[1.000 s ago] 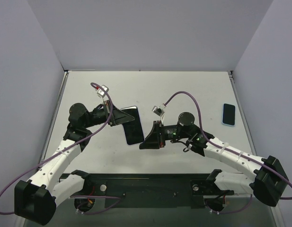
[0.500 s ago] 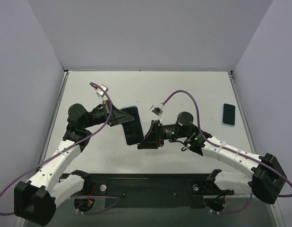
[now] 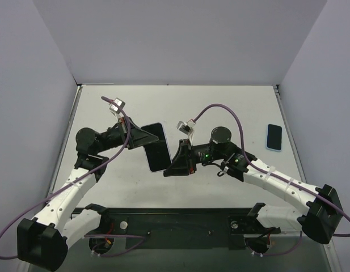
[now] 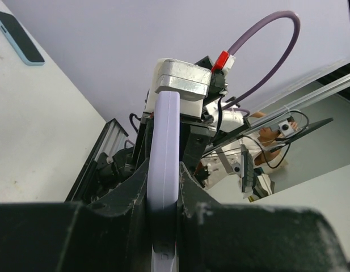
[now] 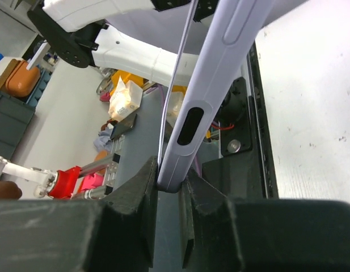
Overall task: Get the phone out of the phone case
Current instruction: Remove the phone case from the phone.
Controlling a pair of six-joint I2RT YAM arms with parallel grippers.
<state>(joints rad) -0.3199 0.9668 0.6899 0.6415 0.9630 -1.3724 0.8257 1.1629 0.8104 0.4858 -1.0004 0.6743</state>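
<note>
A phone with a dark screen in a lavender case [image 3: 156, 148] is held off the table between both grippers. My left gripper [image 3: 147, 137] is shut on its far-left end. My right gripper [image 3: 173, 165] is shut on its near-right corner. In the left wrist view the case's lavender edge [image 4: 164, 153] runs straight up between the fingers of the left gripper [image 4: 163, 177]. In the right wrist view the case [image 5: 215, 85] slants up from the right gripper [image 5: 170, 180], and a thin dark edge lies along its left side. I cannot tell whether that edge is the phone.
A second phone in a light blue case [image 3: 274, 136] lies flat near the table's right edge; it also shows in the left wrist view [image 4: 19, 37]. White walls close in the table at the left, back and right. The black mounting rail [image 3: 180, 218] runs along the near edge.
Both grippers have moved slightly up with the cased phone held between them. The left arm's elbow has drawn back to the left. The left grip is unchanged; the right gripper has closed further.
</note>
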